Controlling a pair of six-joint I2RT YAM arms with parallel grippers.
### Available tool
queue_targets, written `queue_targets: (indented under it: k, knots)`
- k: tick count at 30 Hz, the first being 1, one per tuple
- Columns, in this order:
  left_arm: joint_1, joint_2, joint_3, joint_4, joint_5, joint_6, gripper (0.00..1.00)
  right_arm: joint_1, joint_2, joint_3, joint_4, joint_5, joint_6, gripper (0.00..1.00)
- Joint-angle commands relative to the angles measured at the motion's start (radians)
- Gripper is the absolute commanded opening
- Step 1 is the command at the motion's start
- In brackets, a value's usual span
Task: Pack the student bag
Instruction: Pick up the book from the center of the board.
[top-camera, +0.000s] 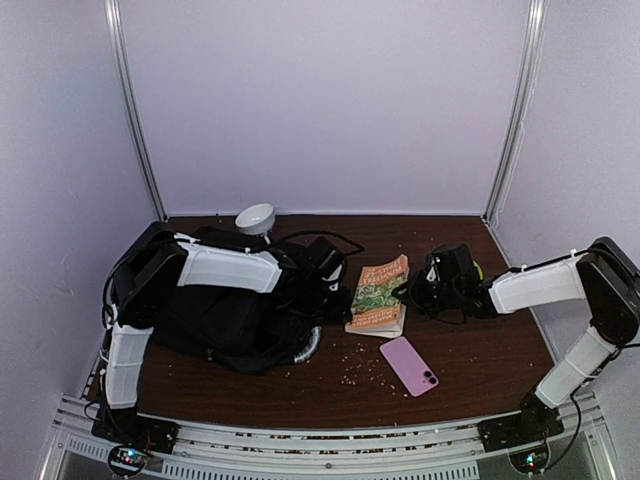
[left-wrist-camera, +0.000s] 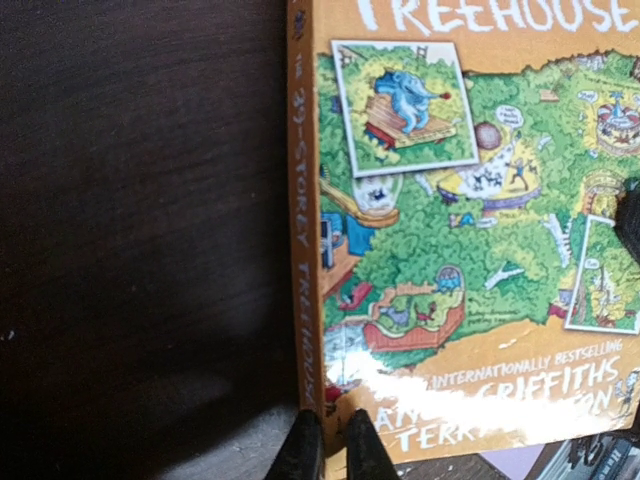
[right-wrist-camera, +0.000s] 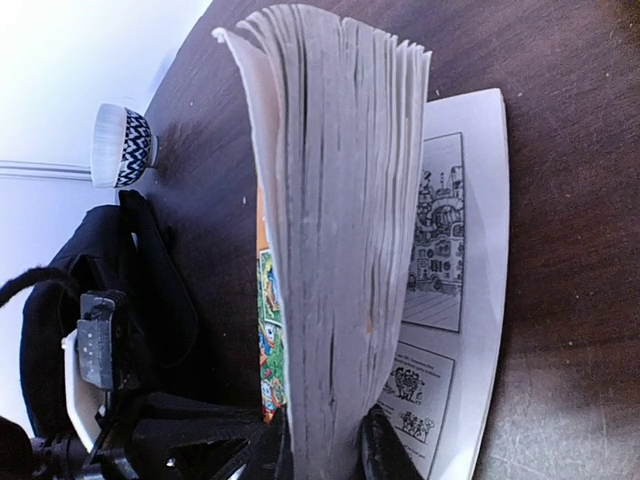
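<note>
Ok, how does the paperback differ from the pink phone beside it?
The Treehouse paperback is orange and green, thick; the phone is plain pink, thin. The paperback's pages are pinched in the right gripper, back leaf splayed; the phone lies flat, untouched. Both sit on the brown table.

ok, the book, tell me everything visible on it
The book is a paperback: orange cover, green cartoon treehouse map, white "TREEHOUSE" title, "GRIFFITHS" below. It lies on the dark wood table just right of the student bag, partly open: the right claw pinches the page block, lifted off a flat illustrated page, and the left claw grips the spine corner.
</note>
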Motion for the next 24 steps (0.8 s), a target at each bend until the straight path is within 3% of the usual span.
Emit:
queue_targets:
  k: [1,9,14,18,24]
  knots:
    - [-0.002,-0.034,-0.006,-0.045,-0.038,0.027,0.20,0.021,-0.150,-0.002,-0.076,0.035,-0.073,0.00]
    - [-0.002,-0.240,0.021,-0.093,-0.066,0.032,0.70,0.022,-0.350,0.072,-0.216,0.113,-0.169,0.00]
    - [-0.002,-0.440,-0.043,-0.085,-0.188,0.029,0.81,0.022,-0.451,0.102,-0.236,0.085,-0.201,0.00]
    - [-0.002,-0.608,-0.136,-0.009,-0.249,0.057,0.91,0.021,-0.509,0.109,-0.176,-0.060,-0.228,0.00]
    - [0.001,-0.742,-0.197,0.084,-0.134,0.141,0.98,0.033,-0.565,0.093,-0.016,-0.292,-0.209,0.00]
